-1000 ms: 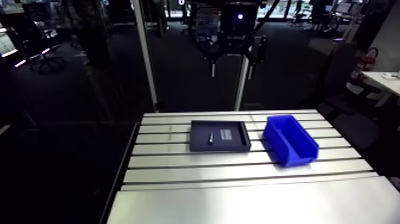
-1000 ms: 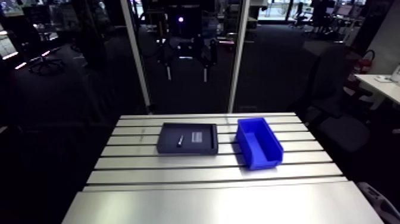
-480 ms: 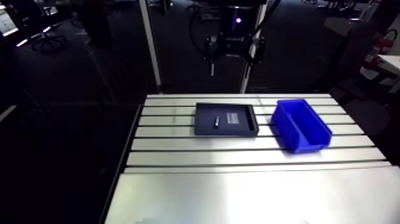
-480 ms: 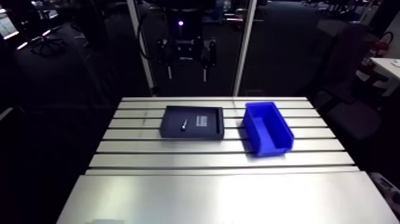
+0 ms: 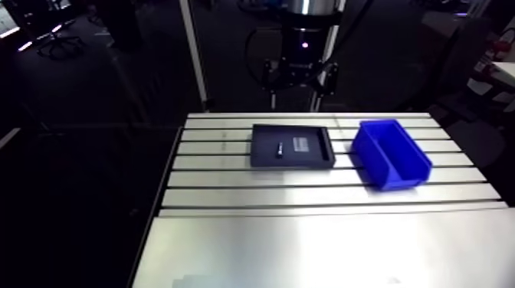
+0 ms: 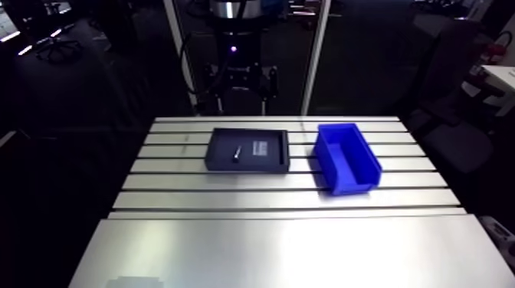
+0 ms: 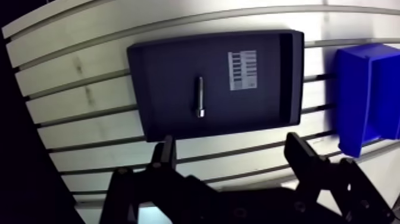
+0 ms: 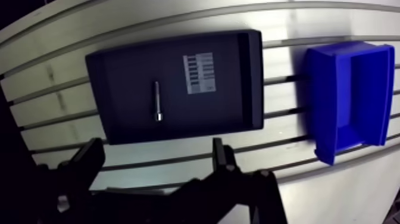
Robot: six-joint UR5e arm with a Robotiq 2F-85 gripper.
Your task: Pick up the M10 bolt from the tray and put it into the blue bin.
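Bolt (image 7: 200, 97) flat on the floor of the dark tray (image 7: 161, 65), roughly mid-floor, touching none of the walls. Slim and silvery, head end nearer the gripper (image 7: 231, 143), shank pointing away from it. Beside it on the same floor, toward the bin side and clear of the bolt, a white label (image 7: 243, 70) with several rows of dark print (too small to read). Past the label, what looks like a raised ridge along the tray's bin-side edge.

Tray laid square to the slotted metal table (image 7: 77, 95), across several of its grooves. Blue bin (image 7: 354, 89) just beside the tray, open side up, with a narrow strip of bare table between the two, not touching.

Gripper up above the table, short of the tray's near edge in the wrist view, tray and bolt ahead of it. Two black fingers (image 7: 165, 156) spread wide, close to fully apart, with no hold on anything. Bolt ahead of the gap, nearer one finger than the other. In the arm view, hanging well clear above the table's far edge, behind the tray.
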